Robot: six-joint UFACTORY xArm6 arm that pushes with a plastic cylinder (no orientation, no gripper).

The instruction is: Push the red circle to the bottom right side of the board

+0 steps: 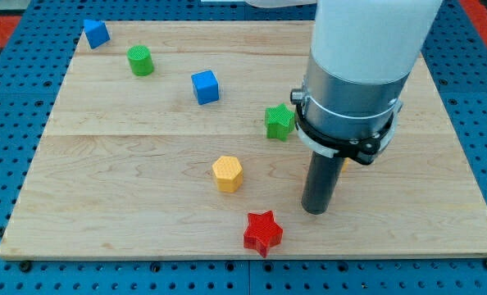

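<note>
No red circle shows in the camera view; the wide arm body (pixel 354 74) covers part of the board's right half. My tip (pixel 316 211) rests on the wooden board (pixel 129 205) right of centre, near the view's bottom. A red star (pixel 262 232) lies just to the lower left of the tip, apart from it. A yellow hexagon (pixel 227 174) lies further left of the tip. A green star (pixel 279 122) sits above and left of the tip, close beside the arm's grey collar.
A blue cube (pixel 204 87) lies at upper centre. A green cylinder (pixel 140 61) and a blue triangle (pixel 96 33) lie at the upper left. The board's bottom edge (pixel 252 259) runs just below the red star. Blue pegboard (pixel 481 123) surrounds the board.
</note>
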